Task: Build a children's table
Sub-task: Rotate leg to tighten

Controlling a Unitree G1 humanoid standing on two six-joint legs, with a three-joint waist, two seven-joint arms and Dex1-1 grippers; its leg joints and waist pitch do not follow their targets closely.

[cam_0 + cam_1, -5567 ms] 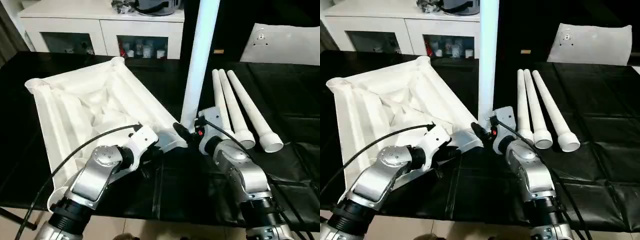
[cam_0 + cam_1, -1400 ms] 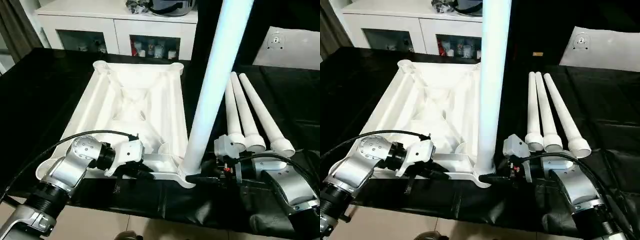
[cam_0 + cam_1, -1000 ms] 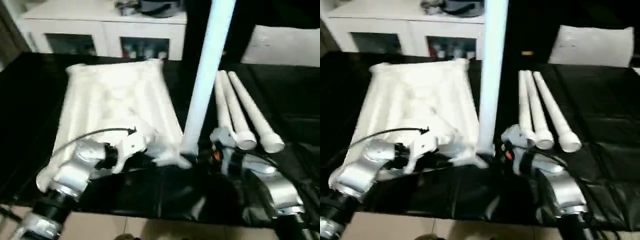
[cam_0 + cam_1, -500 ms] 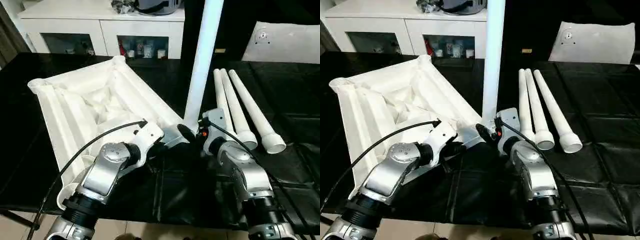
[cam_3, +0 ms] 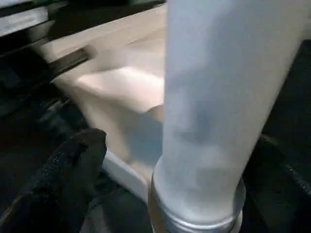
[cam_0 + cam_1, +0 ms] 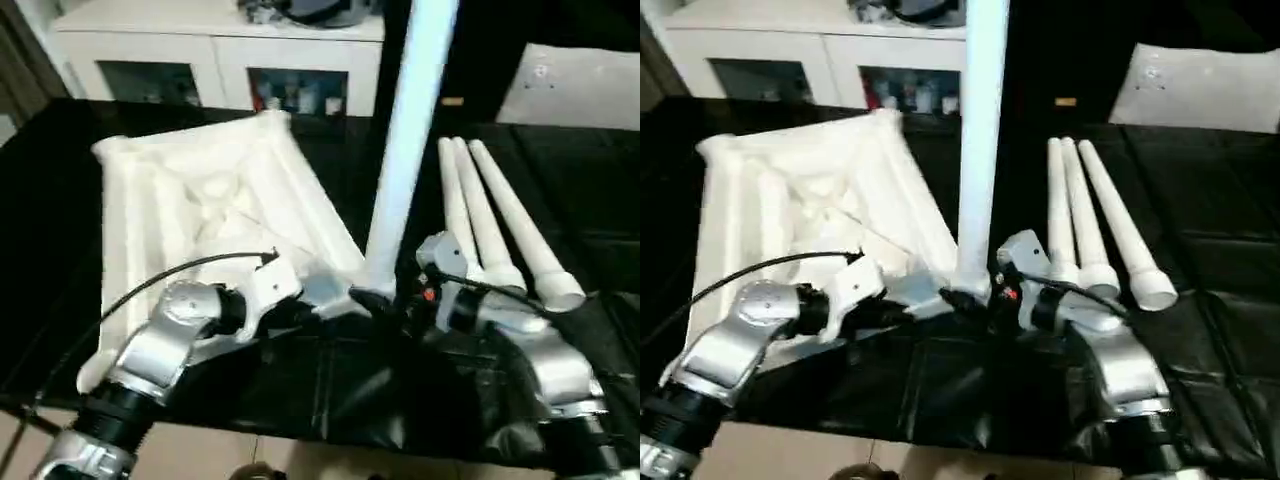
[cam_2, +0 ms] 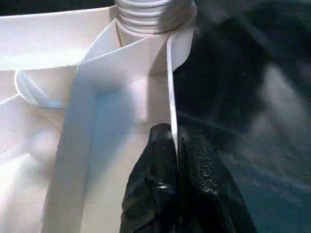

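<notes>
Tabletop lies underside-up on the black table, one leg standing upright in its near corner socket, three spare legs lying just beside to the right. Left wrist view: the left gripper has its jaws pinched shut on a thin upright rib (stiff, light, slippery plastic, I judge; the ribs suit gripping best). Right wrist view: the right gripper's one visible finger stands clear of the leg's base; the opposite finger is hidden, so I cannot tell how wide those jaws stand.
</notes>
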